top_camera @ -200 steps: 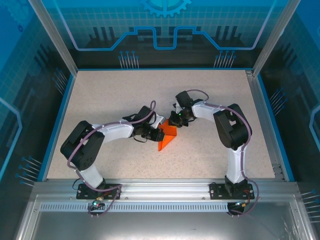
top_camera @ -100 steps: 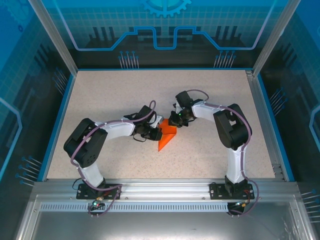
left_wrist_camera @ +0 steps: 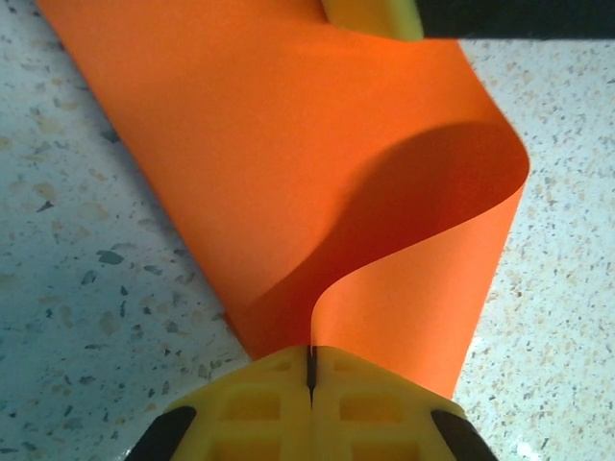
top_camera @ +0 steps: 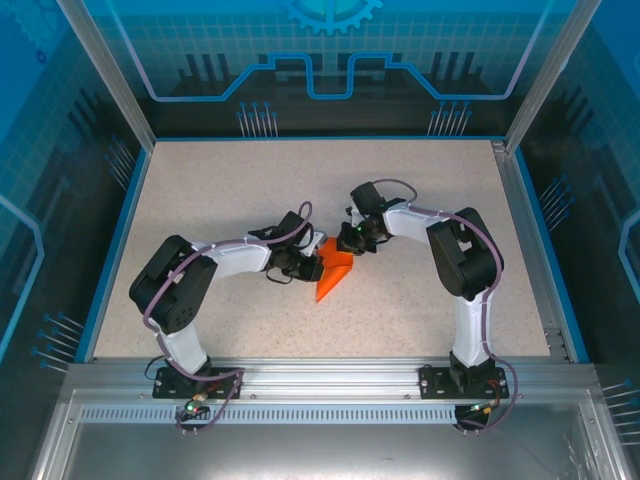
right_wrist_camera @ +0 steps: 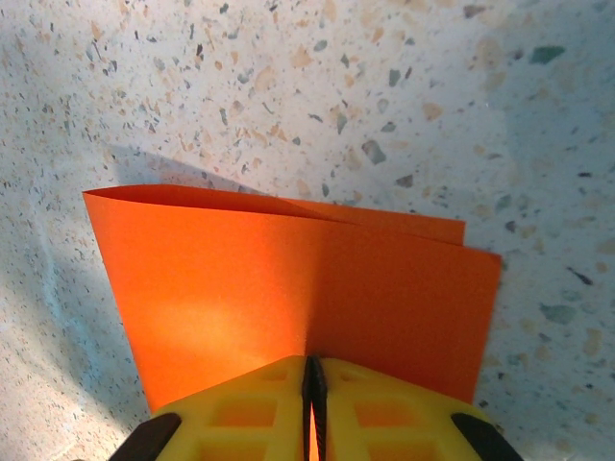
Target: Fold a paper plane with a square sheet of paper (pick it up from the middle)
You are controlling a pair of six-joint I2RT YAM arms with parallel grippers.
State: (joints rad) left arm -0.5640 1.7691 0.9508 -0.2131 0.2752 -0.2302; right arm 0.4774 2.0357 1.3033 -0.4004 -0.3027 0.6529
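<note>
The square sheet of paper (top_camera: 333, 272) is bright orange and bent over, with a pointed end toward the near side, lying mid-table between both arms. My left gripper (top_camera: 313, 266) is shut on its left edge; in the left wrist view the yellow fingertips (left_wrist_camera: 279, 389) pinch the paper (left_wrist_camera: 288, 163), which curls over in a loop ahead. My right gripper (top_camera: 345, 246) is nearly shut on the far edge; in the right wrist view the paper (right_wrist_camera: 288, 288) stands in two layers out of the yellow fingertips (right_wrist_camera: 375, 403).
The speckled table (top_camera: 240, 190) is bordered by a blue rim and a metal frame (top_camera: 535, 230). Both arm bases sit on the rail (top_camera: 320, 380) at the near edge.
The left arm has drawn in slightly toward the paper, and the paper's left side has shifted a little. The right arm has not moved.
</note>
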